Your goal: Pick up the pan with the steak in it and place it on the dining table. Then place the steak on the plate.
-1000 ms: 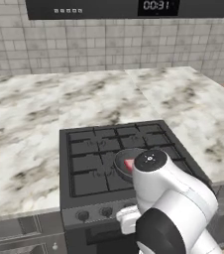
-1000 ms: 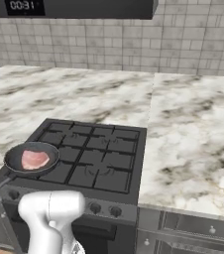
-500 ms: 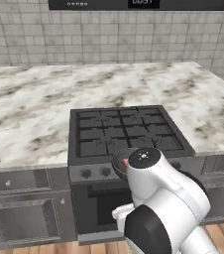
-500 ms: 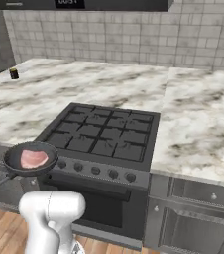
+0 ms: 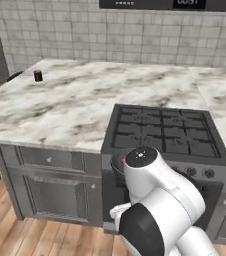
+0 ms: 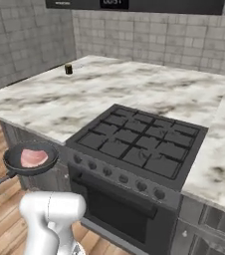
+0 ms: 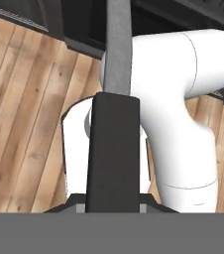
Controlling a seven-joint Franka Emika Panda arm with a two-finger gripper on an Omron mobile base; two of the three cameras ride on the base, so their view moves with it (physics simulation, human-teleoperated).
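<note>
The jaws (image 7: 115,211) are closed on the pan's long black handle (image 7: 115,149), which runs straight up the middle of the hand view, broad and dark near the bottom and narrowing to a grey bar toward the top. Wooden floor (image 7: 20,99) lies beneath it.

In the right base view the pan (image 6: 31,159) hangs in the air off the front left corner of the stove (image 6: 139,144), level, over the wooden floor and clear of the desk. The steak (image 6: 34,158) lies flat inside it — pink, with a pale edge. The handle slants down and left toward the edge of the picture.

In the left base view only a dark sliver of the pan's rim (image 5: 118,165) shows beside the arm's white wrist.

A small dark mug (image 6: 68,68) stands far back on the marble desk (image 6: 59,99), well apart from the stove.
</note>
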